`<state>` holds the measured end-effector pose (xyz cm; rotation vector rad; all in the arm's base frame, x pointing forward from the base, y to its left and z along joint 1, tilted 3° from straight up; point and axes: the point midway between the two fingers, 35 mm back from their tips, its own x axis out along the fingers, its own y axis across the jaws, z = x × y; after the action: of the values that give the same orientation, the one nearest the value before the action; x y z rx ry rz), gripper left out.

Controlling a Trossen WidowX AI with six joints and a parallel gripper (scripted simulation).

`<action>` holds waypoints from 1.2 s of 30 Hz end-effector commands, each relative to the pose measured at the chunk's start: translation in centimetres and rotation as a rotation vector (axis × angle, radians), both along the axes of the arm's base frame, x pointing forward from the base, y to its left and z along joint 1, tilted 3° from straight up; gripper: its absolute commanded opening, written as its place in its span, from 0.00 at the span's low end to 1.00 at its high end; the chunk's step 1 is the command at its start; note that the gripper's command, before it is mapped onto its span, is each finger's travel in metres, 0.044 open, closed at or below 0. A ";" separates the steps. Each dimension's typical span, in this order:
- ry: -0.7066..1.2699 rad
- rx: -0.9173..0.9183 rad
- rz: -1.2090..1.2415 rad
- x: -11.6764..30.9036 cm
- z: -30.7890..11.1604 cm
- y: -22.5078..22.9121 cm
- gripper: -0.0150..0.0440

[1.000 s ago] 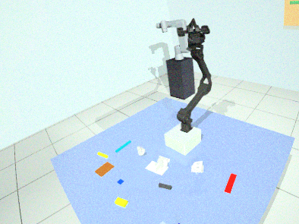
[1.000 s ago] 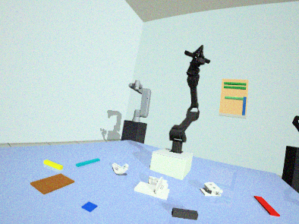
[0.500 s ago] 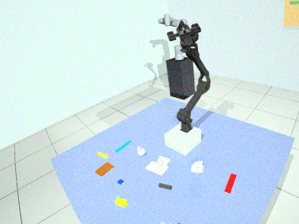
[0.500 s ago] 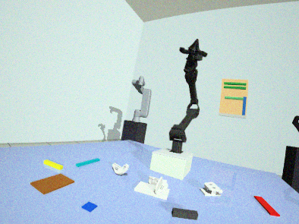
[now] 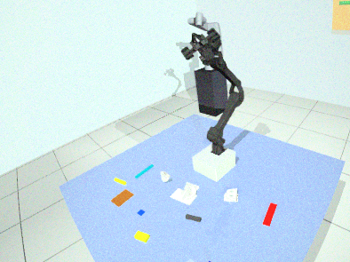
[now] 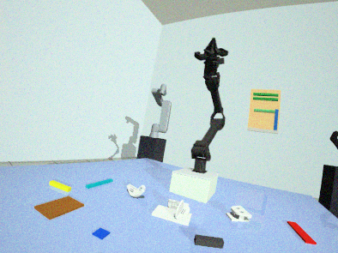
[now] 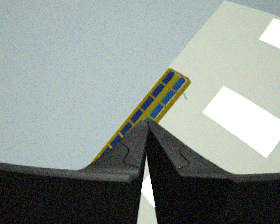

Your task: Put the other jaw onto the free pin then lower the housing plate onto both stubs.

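Observation:
The white base plate (image 5: 178, 196) (image 6: 161, 213) lies on the blue mat in front of the arm's pedestal, with one upright white jaw (image 5: 191, 190) (image 6: 182, 209) on it. The pins and gear teeth are too small to make out. The loose white jaw (image 5: 164, 177) (image 6: 135, 191) lies on the mat to the left of the base plate in the top and exterior views. The white housing plate (image 5: 231, 195) (image 6: 240, 213) lies on the mat to the right. My gripper (image 6: 214, 40) (image 7: 146, 127) is raised high above the pedestal, far from all these parts, its fingertips together and empty.
The white pedestal (image 5: 214, 162) (image 6: 193, 185) stands behind the parts. A dark block (image 5: 193, 218) (image 6: 208, 241) lies in front of them, a red bar (image 5: 269, 214) (image 6: 301, 232) right. A brown slab (image 5: 122, 197) (image 6: 59, 207) and several coloured pieces lie left.

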<state>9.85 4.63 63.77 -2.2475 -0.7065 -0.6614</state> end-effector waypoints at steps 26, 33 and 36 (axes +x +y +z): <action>0.569 0.313 -0.089 17.4 -11.7 -6.2 0.25; 0.652 0.351 -0.116 19.4 -14.2 -7.3 0.25; 0.667 0.339 -0.130 19.9 -15.1 -7.6 0.25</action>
<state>29.14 -2.49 49.77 -2.0134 -0.1367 -0.0705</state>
